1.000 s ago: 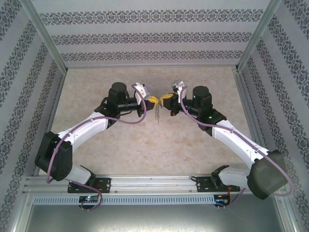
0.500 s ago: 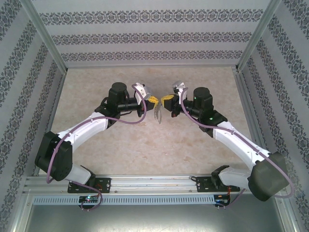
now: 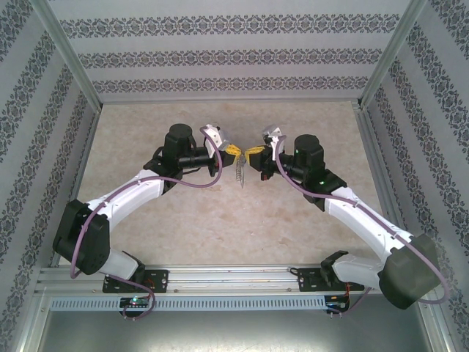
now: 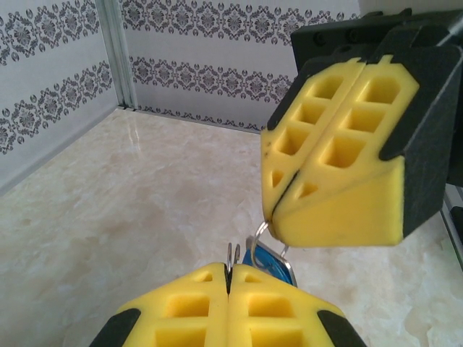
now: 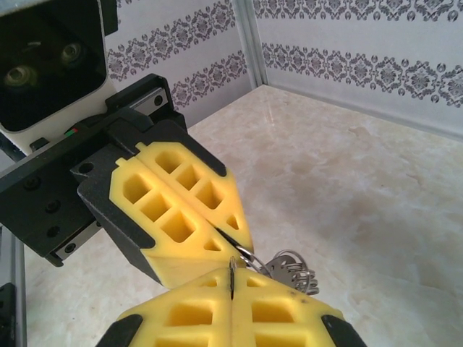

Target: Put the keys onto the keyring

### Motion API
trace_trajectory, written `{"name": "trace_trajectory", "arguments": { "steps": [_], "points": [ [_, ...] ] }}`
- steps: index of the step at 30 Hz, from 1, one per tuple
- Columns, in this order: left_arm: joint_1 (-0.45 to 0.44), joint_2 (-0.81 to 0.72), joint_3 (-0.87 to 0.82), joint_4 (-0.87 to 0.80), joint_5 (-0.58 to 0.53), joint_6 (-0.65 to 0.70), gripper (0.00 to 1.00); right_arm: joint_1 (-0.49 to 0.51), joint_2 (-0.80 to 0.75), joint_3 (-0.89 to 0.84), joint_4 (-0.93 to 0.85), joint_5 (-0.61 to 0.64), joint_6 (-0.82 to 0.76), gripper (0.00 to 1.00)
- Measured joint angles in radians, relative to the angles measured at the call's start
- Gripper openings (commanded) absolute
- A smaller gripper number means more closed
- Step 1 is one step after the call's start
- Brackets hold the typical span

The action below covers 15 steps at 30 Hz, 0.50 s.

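**Both tools clamped, tip to tip over the surface**

Top view: left tool [image 3: 231,152] and right tool [image 3: 254,154] meet nose to nose above the middle of the beige marble-look surface [image 3: 183,227], both raised off it. The silver keys on the keyring hang down between the two tips.

Left wrist view: the left tool's yellow foam pads [image 4: 220,303] are pressed together, clamped on the grey metal keyring [image 4: 231,254]. Two thin wire edges of it stick up out of the seam. The right tool comes in from the upper right, pads together, tip pointing down toward the left tool's tip, close but apart. A small silver ring [image 4: 261,231] comes out at the right tool's tip and looks pinched there, though the contact is partly hidden. The keys [image 4: 266,262], small silver metal joined to a bright-blue oval plastic tag, hang from that ring just beyond the left tool's pads, off the surface.

Right wrist view: the right tool's pads are together on a thin metal edge in the seam. The left tool's tip sits just above, with a thin wire at its point. The silver keys bunch just right of both tips.
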Motion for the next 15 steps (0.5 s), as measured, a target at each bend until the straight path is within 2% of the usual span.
{"name": "trace_trajectory", "arguments": {
  "steps": [15],
  "points": [
    [0.0,0.0,0.0,-0.001,-0.004,0.003,0.0,0.003,0.025,0.001,0.0,0.01,0.0,0.0]
  ]
}}
